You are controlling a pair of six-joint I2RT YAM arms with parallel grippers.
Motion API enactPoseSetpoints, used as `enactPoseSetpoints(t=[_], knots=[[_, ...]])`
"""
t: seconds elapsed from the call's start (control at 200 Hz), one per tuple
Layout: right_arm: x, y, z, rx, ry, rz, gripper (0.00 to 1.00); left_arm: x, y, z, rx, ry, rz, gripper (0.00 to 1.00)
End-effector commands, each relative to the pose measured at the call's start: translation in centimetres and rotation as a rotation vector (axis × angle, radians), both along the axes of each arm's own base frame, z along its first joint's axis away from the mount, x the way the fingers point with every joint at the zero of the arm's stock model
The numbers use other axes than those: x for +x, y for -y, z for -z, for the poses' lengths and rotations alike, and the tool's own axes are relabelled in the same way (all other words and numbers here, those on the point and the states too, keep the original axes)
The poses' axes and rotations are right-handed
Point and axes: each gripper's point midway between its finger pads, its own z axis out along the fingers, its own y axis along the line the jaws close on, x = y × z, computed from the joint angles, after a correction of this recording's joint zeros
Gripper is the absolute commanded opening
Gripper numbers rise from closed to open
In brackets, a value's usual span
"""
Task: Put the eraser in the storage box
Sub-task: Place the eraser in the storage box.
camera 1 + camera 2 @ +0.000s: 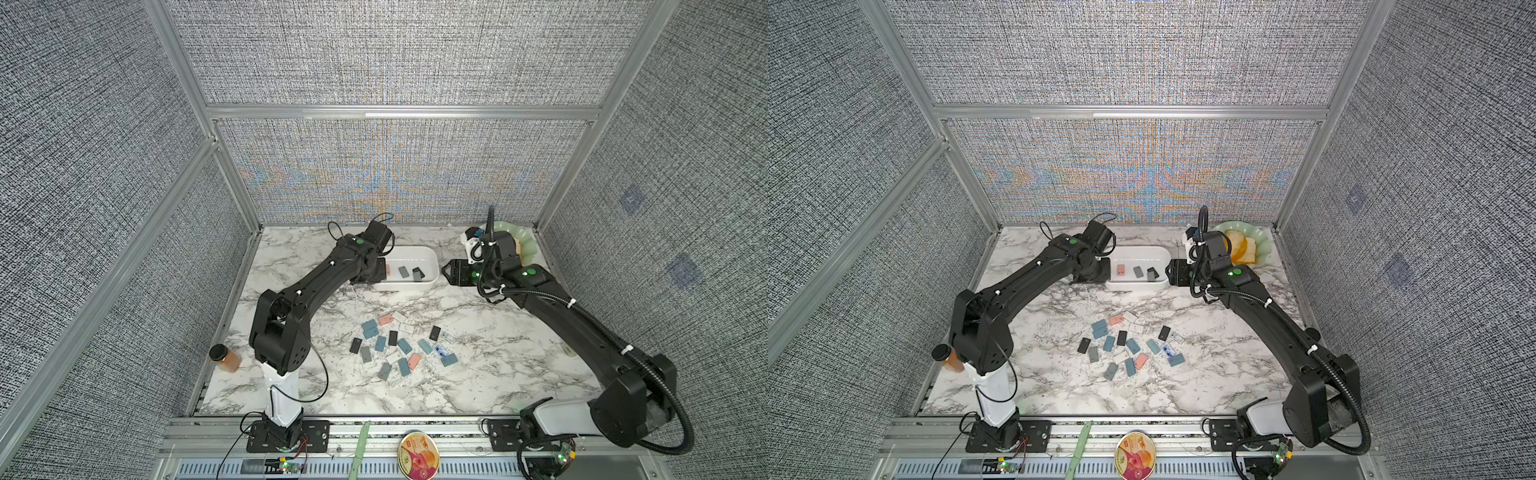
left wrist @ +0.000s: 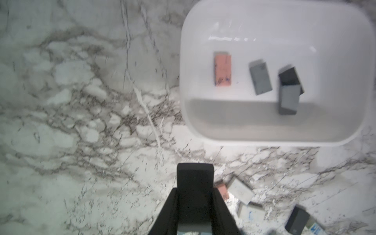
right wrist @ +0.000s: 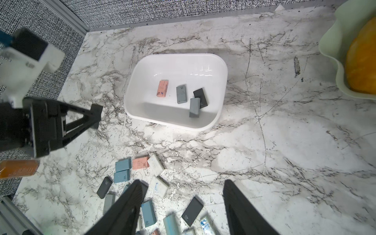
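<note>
left claw (image 2: 195,173): closed on a black eraser, hanging just outside the storage box (image 3: 222,81) at the end nearest the left arm; being off the rim, it blocks nothing inside.
right claw (image 3: 182,183): jaws stand apart with nothing between them, just outside the box's opposite end, tips aimed toward the box; the wrist view suggests it is parked high, out of the way.
storage box: flat on the marble table (image 1: 478,374), open top up, between the two claws, so either arm can reach it.
pink eraser (image 2: 222,69): flat on the box floor, at the end nearest the left claw.
grey eraser (image 2: 260,78): flat on the floor mid-box, apart from the pink one.
black eraser (image 2: 290,76): farther along the floor, with a second grey eraser (image 2: 289,99) propped at a tilt across it.
loose erasers (image 3: 123,164): a scatter well apart from the box, on its side facing the arm bases; several touch, leaving narrow gaps for a grip.
step, as judged: four are in; an empty claw likely needs to go for the scatter.
green dish (image 3: 333,50): beyond the box's right-arm end, not the target.
</note>
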Motion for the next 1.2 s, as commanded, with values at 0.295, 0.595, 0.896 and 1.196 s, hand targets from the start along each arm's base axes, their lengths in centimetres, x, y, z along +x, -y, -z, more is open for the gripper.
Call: enactPoseSetpoints(t=[0.295,0.595,0.896,1.196], knots=[[-1.2,3.2,0.2,-0.050,-0.007,0.072,0.66,7.2,5.0,2.4,0.000,0.037,0.088,0.27],[-2.0,4.6,0.8,-0.064,-0.027,0.108,0.66,9.7,6.4,5.7,-0.017,0.083,0.076,0.28],[-2.2,4.9,1.1,-0.063,-0.037,0.121,0.66,11.3,6.7,8.9,-0.002,0.106,0.055,0.28],[-2.2,5.1,1.1,-0.063,-0.041,0.126,0.66,12.5,6.4,10.9,0.017,0.135,-0.003,0.33]])
